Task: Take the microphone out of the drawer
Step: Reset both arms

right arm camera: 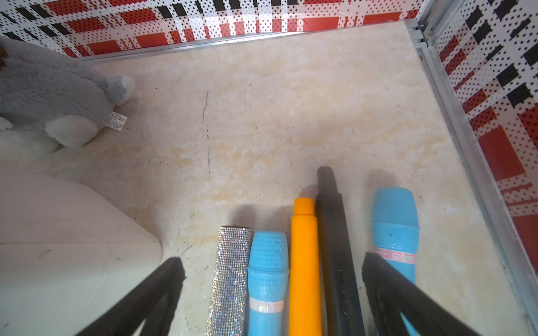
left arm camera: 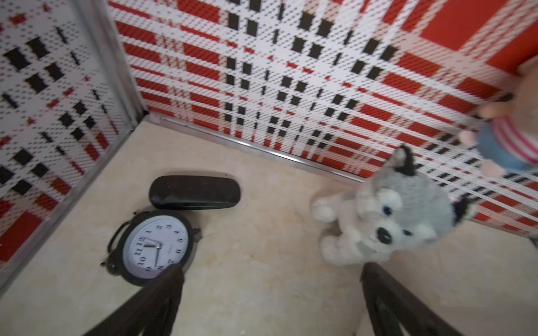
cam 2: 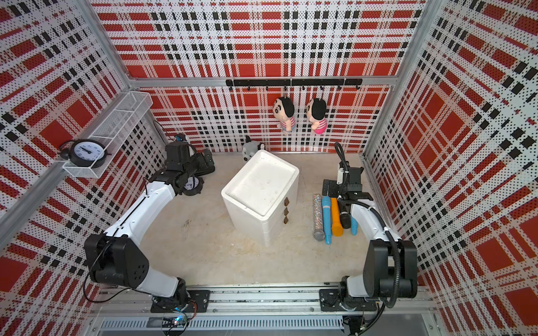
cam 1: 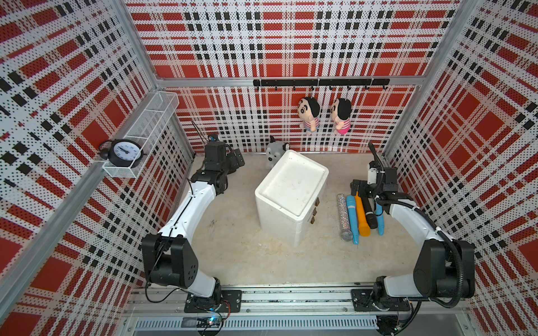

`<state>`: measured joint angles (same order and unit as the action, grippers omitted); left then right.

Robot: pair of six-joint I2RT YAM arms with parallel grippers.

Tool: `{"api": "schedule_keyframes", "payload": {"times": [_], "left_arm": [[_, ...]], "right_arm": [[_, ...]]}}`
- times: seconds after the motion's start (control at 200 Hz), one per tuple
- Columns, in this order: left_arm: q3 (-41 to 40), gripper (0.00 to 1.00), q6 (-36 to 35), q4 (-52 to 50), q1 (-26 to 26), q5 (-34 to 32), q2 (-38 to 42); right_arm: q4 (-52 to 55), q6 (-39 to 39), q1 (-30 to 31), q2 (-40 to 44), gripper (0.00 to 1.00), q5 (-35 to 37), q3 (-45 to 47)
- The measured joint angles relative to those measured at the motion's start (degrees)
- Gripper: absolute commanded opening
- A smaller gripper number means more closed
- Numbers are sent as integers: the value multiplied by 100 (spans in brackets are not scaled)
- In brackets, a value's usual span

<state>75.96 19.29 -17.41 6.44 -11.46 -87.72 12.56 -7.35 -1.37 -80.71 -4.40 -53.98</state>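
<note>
A white drawer cabinet (cam 1: 291,186) (cam 2: 262,186) stands mid-table with its three brown handles (cam 1: 315,210) facing right. All drawers are shut, so their contents are hidden. Right of it, several microphones lie side by side on the table: glittery silver (right arm camera: 230,279), blue (right arm camera: 267,270), orange (right arm camera: 304,261), black (right arm camera: 334,247) and another blue (right arm camera: 394,221). My right gripper (right arm camera: 273,261) (cam 1: 356,189) hovers open over the far end of this row, holding nothing. My left gripper (left arm camera: 272,267) (cam 1: 235,158) is open and empty at the back left.
A black alarm clock (left arm camera: 157,247) and a black glasses case (left arm camera: 195,192) lie on the floor under the left arm. A husky plush (left arm camera: 393,215) sits behind the cabinet. Two dolls (cam 1: 308,112) hang from a hook rail. A wire shelf holds another clock (cam 1: 125,152).
</note>
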Motion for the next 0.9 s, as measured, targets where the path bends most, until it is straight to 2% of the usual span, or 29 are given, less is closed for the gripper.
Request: {"api": "schedule_keyframes", "payload": {"times": [0.125,0.271,0.386,0.556,0.696,0.902], "left_arm": [[-780,98,-22,466,-59,-756,31],[-2280,98,-433,1764,-68,-1290,400],[-3340,98,-774,2822,-68,-1561,726],[-4513,98,-1093,4400,-66,-1663,820],[-5396,98,-1185,5657,-66,-1757,820],[-6599,98,-1558,8188,-61,-1709,575]], "right_arm": [[-544,122,0,221,100,-114,546],[-1410,181,0,785,100,-225,1307],[-1847,177,0,841,100,-380,1403],[-2328,173,0,831,100,-575,1451],[-2894,267,0,828,100,-610,1864],[-3506,501,0,789,100,-560,2457]]}}
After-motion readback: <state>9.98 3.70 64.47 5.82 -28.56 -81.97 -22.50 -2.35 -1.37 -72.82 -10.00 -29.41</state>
